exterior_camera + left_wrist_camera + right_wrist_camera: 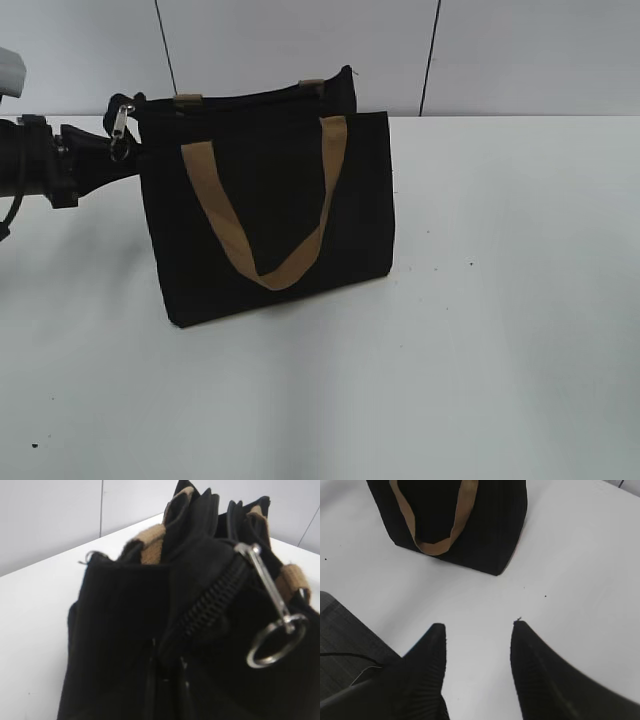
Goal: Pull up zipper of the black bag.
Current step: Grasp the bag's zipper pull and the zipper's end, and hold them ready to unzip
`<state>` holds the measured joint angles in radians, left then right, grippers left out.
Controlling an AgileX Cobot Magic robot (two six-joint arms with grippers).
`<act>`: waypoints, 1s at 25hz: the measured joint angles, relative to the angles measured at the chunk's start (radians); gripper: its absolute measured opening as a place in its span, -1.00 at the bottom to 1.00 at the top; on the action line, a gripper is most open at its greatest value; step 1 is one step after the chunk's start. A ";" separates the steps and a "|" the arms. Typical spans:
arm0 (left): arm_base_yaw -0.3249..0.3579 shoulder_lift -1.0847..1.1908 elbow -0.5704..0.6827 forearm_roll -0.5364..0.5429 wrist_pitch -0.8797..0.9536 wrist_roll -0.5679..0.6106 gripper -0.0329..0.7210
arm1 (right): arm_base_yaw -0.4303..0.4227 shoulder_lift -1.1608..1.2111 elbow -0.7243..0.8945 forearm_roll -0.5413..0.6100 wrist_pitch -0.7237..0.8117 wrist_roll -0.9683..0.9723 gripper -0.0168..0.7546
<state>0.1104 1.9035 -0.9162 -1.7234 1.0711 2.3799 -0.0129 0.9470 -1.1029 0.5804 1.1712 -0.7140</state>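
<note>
Zipper (pixel 121 122): silver pull tab at the black bag's (pixel 270 220) upper left corner, hanging down the end.
Zip line: runs lengthwise along the bag's top, away from that corner.
Left gripper (pixel 100 148): touching the bag's left end beside the tab; nearer arm; closed.
Right gripper (pixel 479 632): half open, empty, well off the bag's front.

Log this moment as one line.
left gripper: at black bag end, closed | zipper: pull hanging free | right gripper: open, empty, off bag
</note>
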 joint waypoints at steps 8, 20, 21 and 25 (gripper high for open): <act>0.000 0.000 0.000 0.025 0.046 -0.029 -0.81 | 0.183 0.274 -0.206 0.005 -0.059 -0.010 -0.11; 0.000 -0.015 0.000 0.050 0.050 -0.033 -0.81 | 0.640 0.760 -0.629 -0.169 -0.152 0.418 -0.11; 0.000 -0.020 0.000 0.053 0.050 -0.033 -0.81 | 0.664 0.803 -0.664 -0.174 -0.152 0.451 -0.11; 0.000 -0.035 0.000 0.053 0.056 -0.035 -0.81 | 0.738 0.950 -0.829 -0.218 -0.161 0.526 -0.11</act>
<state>0.1107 1.8680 -0.9162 -1.6702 1.1269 2.3446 0.7252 1.8970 -1.9319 0.3624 1.0100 -0.1879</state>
